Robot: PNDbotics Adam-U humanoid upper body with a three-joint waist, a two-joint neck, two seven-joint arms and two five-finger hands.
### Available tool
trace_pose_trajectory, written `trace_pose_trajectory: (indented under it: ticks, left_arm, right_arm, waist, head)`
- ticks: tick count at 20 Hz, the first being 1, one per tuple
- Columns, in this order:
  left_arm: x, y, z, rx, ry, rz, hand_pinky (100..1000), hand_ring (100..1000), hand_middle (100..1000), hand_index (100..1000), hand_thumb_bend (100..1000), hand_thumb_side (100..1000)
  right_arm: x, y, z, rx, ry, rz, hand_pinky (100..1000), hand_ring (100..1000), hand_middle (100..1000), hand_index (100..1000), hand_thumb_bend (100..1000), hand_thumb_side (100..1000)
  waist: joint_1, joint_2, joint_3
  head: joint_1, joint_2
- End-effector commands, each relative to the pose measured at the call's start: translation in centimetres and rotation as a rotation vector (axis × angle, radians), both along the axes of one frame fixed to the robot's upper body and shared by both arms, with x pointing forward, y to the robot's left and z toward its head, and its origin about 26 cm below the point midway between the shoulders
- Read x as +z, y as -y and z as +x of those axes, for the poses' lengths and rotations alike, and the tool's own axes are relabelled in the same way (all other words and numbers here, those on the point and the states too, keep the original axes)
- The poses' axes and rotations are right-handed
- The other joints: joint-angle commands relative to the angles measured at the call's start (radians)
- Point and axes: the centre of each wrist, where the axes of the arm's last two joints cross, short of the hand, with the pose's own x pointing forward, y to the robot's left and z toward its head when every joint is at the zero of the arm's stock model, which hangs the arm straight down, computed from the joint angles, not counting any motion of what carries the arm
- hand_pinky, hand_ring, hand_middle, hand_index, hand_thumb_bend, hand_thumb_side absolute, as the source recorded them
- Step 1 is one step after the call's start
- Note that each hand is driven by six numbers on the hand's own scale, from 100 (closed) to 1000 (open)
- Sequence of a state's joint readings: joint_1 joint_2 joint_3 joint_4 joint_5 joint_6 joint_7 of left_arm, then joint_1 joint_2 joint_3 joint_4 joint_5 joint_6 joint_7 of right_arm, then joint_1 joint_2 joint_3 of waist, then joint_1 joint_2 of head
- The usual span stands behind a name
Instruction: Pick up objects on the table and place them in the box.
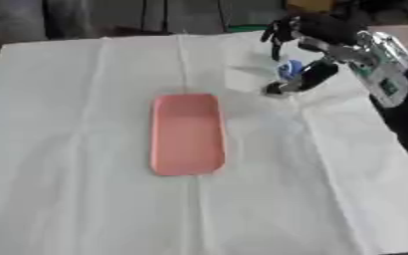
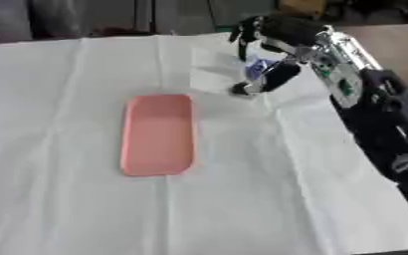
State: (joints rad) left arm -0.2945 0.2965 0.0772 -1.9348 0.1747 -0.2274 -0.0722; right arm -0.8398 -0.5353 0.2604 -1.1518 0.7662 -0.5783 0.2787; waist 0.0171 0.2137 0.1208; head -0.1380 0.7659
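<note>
right hand over blue object

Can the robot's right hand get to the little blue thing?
Probably yes. The right hand is already at the small blue thing, its fingers and thumb curled around it above the white cloth. Nothing blocks it; the pink box sits apart.

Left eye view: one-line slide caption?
Right hand reaches over a small blue object beyond the pink tray on the white-covered table.
</note>
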Motion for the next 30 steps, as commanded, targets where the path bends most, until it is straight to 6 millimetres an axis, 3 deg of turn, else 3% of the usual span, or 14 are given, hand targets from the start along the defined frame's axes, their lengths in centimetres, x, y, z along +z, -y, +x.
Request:
trace_pose_trajectory:
  ticks: [1, 12, 30]
  left_arm:
    - [0.9, 0.3, -0.1, -0.021, 0.032, 0.008, 669, 654, 678, 790, 257, 816]
    - [1.0, 0.6, 0.0, -0.038, 0.035, 0.003, 669, 655, 679, 790, 257, 813]
    - [1.1, 0.7, 0.0, -0.047, 0.035, 0.004, 670, 656, 678, 790, 256, 815]
  right_arm:
    - [1.3, -0.3, 0.3, 0.011, 0.029, -0.006, 791, 731, 767, 489, 532, 465]
    - [1.4, -2.5, 0.6, 0.014, 0.065, 0.081, 762, 695, 753, 486, 528, 461]
    - [-1.9, -6.9, 0.4, 0.142, -0.036, 0.053, 749, 682, 753, 490, 504, 474]
  waist:
    - [0.001, -0.012, 0.004]
    - [0.006, -0.014, 0.009]
    - [0.009, -0.013, 0.006]
  head:
    - [-0.005, 0.004]
    - [-0.001, 0.004]
    - [0.004, 0.004]
